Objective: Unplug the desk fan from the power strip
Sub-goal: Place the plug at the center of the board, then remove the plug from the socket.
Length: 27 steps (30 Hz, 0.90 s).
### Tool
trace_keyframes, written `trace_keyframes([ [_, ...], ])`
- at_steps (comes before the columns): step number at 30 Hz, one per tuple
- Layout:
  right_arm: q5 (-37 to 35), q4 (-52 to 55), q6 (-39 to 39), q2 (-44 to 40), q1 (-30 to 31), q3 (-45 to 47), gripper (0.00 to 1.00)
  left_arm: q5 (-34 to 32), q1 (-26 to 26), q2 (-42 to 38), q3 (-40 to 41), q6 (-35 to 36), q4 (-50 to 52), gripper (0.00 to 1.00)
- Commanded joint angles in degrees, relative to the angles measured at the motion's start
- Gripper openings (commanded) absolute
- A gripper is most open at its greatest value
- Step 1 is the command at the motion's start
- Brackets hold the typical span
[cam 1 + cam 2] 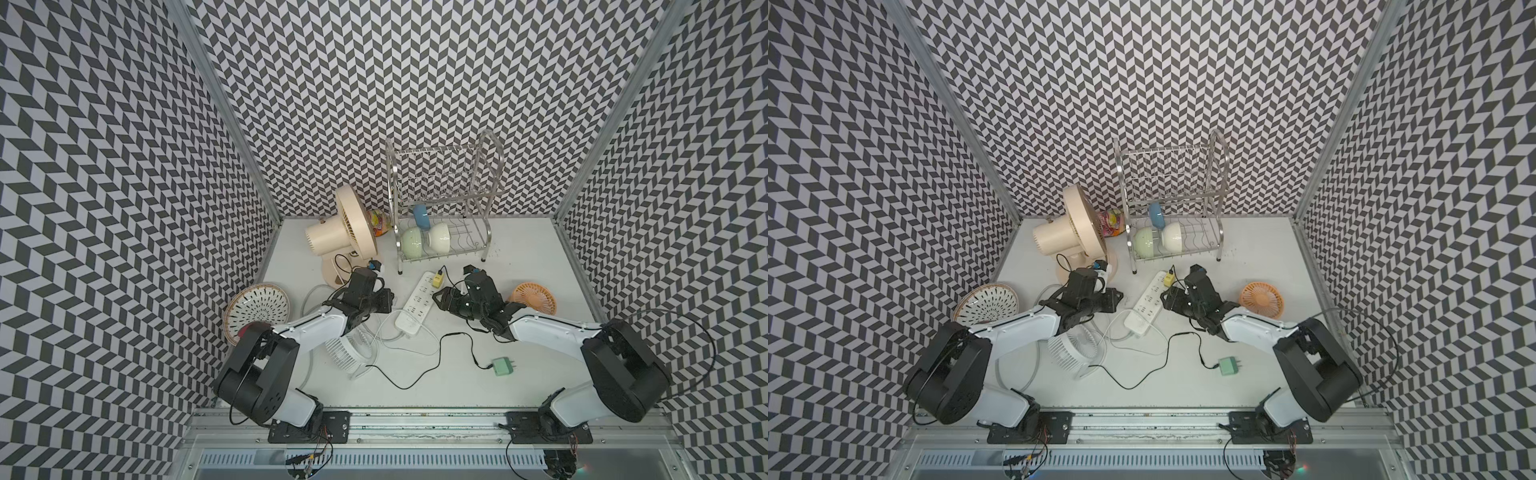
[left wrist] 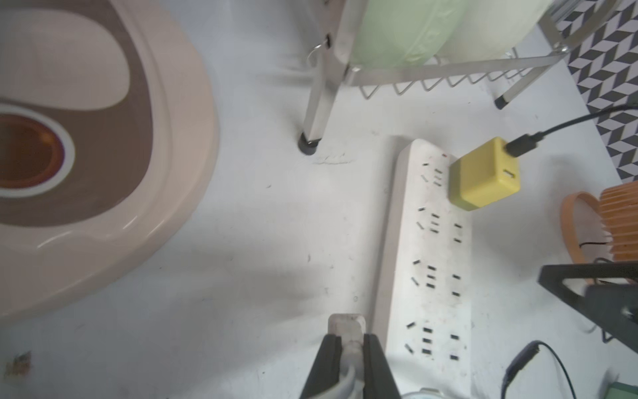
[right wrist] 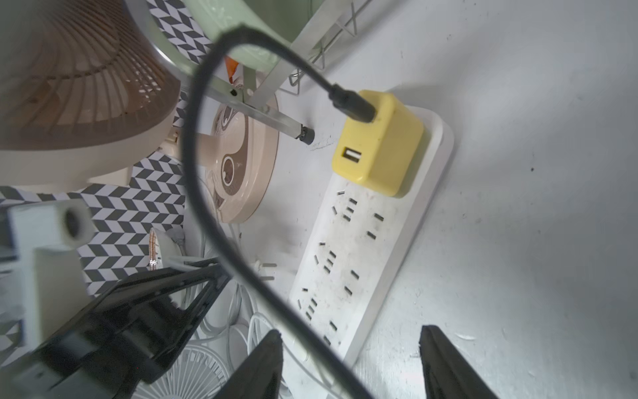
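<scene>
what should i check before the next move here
1. white plug clamped in left fingers: ok
2. plug's prongs out of the power strip: ok
3. right fingers open: ok
4. right fingers off the strip: ok
5. black cable clear of right fingers: not ok, it runs between them
6. yellow adapter seated in the strip: ok

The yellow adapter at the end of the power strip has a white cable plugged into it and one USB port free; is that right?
Not quite: the cable is black, not white, as the right wrist view shows. The yellow adapter does sit at the end of the power strip with one USB port free.
</scene>
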State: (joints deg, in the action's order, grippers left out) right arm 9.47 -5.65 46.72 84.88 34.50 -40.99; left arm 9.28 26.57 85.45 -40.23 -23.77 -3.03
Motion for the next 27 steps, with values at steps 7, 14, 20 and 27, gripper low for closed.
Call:
trace_keyframes([
  [7,-2.7,4.1,-3.1,-6.4,0.8,0.4,0.63,-0.1,-1.8,-1.5,2.6,-2.3,-1.0,0.67],
  [14,-6.0,9.3,-7.6,-9.8,1.0,-3.5,0.63,-2.9,3.6,-7.7,-0.2,-1.1,1.0,0.76],
  [20,-9.0,14.7,-11.5,-12.0,1.1,-7.4,0.63,-5.3,10.5,-6.0,-3.7,-0.6,1.2,0.71],
  [27,-12.0,18.0,-13.8,-12.3,0.9,-11.6,0.66,-5.9,11.0,3.4,-8.5,0.1,-0.6,0.72],
])
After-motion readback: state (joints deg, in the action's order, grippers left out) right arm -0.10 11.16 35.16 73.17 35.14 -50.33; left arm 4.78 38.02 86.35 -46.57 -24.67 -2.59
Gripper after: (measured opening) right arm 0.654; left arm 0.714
